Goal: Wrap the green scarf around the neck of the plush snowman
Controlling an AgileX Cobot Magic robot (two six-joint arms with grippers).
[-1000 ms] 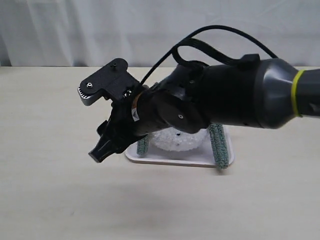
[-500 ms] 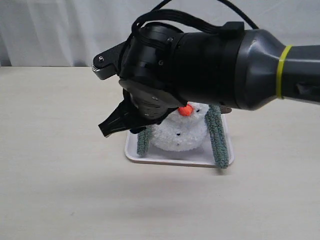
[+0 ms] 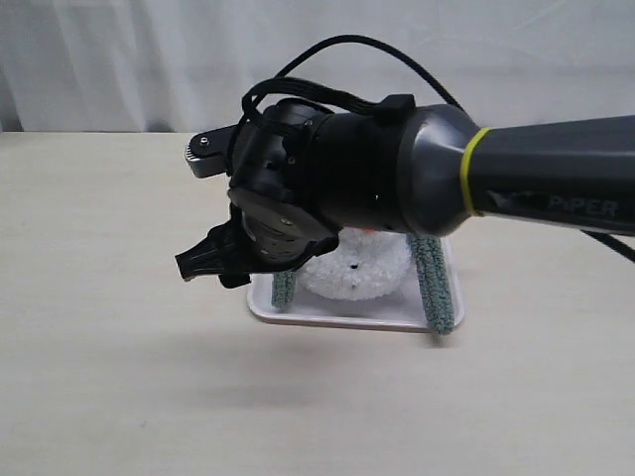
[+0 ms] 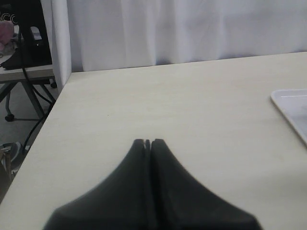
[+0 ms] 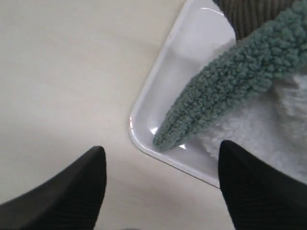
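In the exterior view, the dark right arm [image 3: 417, 183] reaches in from the right across the middle of a pale desk [image 3: 119, 377]. Its right claw [image 3: 211, 266] hangs just left of a white tray [image 3: 337, 315], above the desk. The plush snowman [image 3: 359, 276] stands in the tray, and we see only its fluffy white body. Half a second ago its head and orange nose showed, but the arm now sits lower and covers them, so we cannot see the neck. The green scarf [image 3: 434, 283] hangs down on both sides of the body. The long end on the right reaches past the tray's front rim and the short end on the left rests inside the tray, both placed as they were a second ago. The claw has dropped a little and shifted left since the last frame. In the left wrist view, the left claw [image 4: 147, 143] is clenched with its two dark fingers pressed together and nothing between them. It sits over bare desk, with a corner of the tray at the edge of the picture. In the right wrist view, the right claw's fingers stand wide apart, released and empty. Between them lies the tray's rounded corner, where one fuzzy scarf end touches the tray floor beside the white plush.
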